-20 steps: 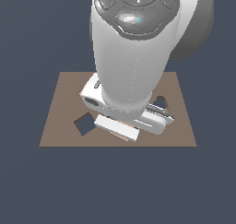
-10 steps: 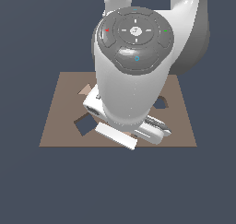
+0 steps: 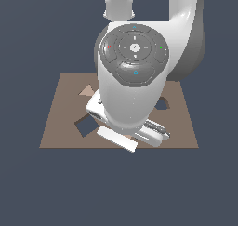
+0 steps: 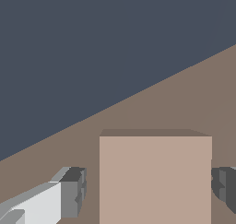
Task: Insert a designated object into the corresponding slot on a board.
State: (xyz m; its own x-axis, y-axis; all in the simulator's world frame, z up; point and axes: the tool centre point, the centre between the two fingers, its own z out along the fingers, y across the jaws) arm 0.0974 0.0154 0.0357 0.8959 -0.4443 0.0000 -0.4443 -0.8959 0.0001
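**Exterior view and wrist view: tile between the open fingers, slot unfilled**

Exterior view, from its left to its right: the board point(image 3: 60, 122) lies flat on a dark ground, a large brown rectangle. Toward its left side sits the slot point(image 3: 84, 126), a dark square cutout turned like a diamond, with nothing in it. Behind the slot, a small tan triangle point(image 3: 86, 90) rests on the board. The arm point(image 3: 132, 81) stands over the middle of the board and hides most of it, including the end effector's tips and whatever lies beneath them. At the arm's right edge part of a second, smaller dark cutout point(image 3: 161, 104) shows.

Wrist view: the end effector point(image 4: 150, 193) is open. One light-grey finger with a dark pad point(image 4: 71, 193) stands clear of one side of the tile point(image 4: 156, 179); the other dark pad is right up against the opposite side. A gap shows only on the left side. The tile, flat and tan-pink, sits on the brown board surface between them. The slot is not in this view.
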